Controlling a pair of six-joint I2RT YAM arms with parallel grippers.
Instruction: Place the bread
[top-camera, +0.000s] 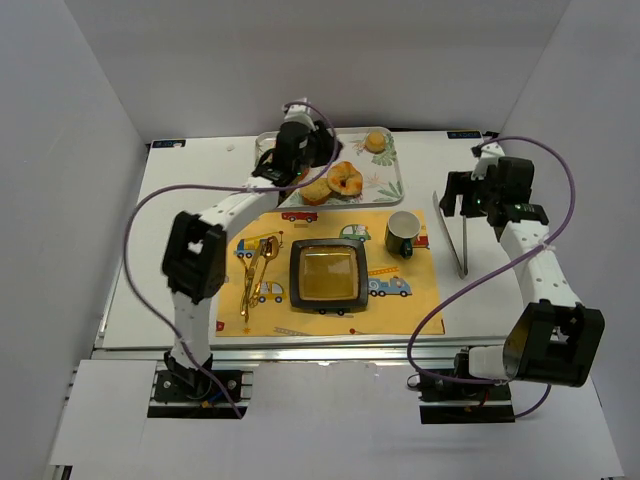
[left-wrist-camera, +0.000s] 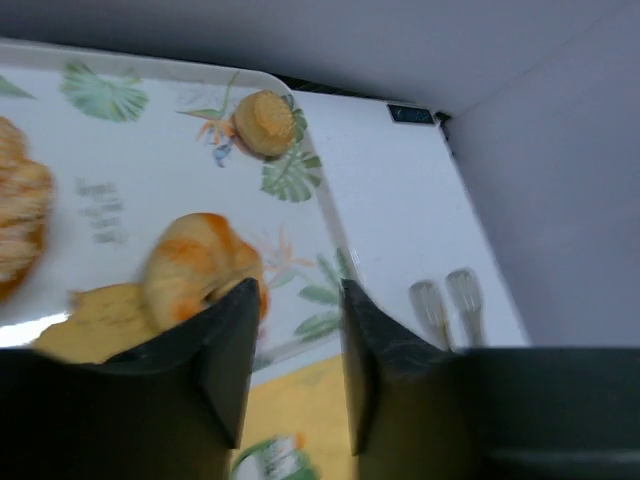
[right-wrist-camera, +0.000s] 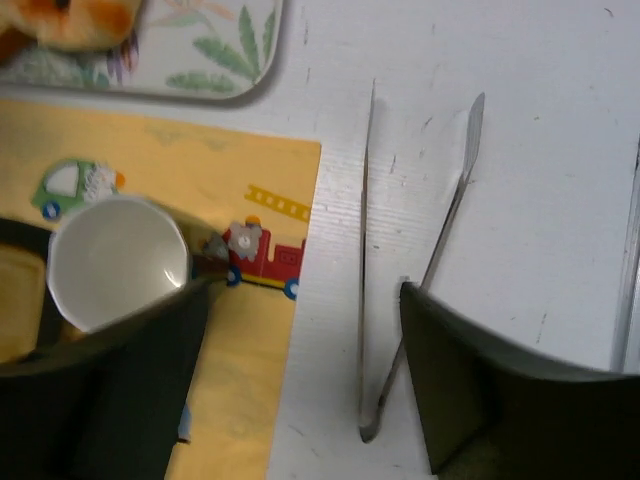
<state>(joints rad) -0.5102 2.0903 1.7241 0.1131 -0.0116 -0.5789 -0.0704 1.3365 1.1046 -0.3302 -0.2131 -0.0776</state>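
A leaf-patterned tray (top-camera: 388, 183) at the back of the table carries the bread: a small round bun (top-camera: 375, 143), a glazed orange piece (top-camera: 345, 180) and a flat slice (top-camera: 316, 190). My left gripper (top-camera: 290, 165) hovers over the tray's left end. In the left wrist view this gripper (left-wrist-camera: 298, 290) is open and nothing sits between its fingers; the orange bread (left-wrist-camera: 195, 265) lies just left of the left fingertip, and the bun (left-wrist-camera: 265, 122) lies farther back. My right gripper (right-wrist-camera: 305, 285) is open above metal tongs (right-wrist-camera: 365, 300) lying on the table.
A yellow placemat (top-camera: 420, 295) holds a black square plate (top-camera: 328, 276), a green mug (top-camera: 403, 233) and gold cutlery (top-camera: 255, 275). The tongs (top-camera: 464, 245) lie right of the mat. White walls enclose the table on three sides.
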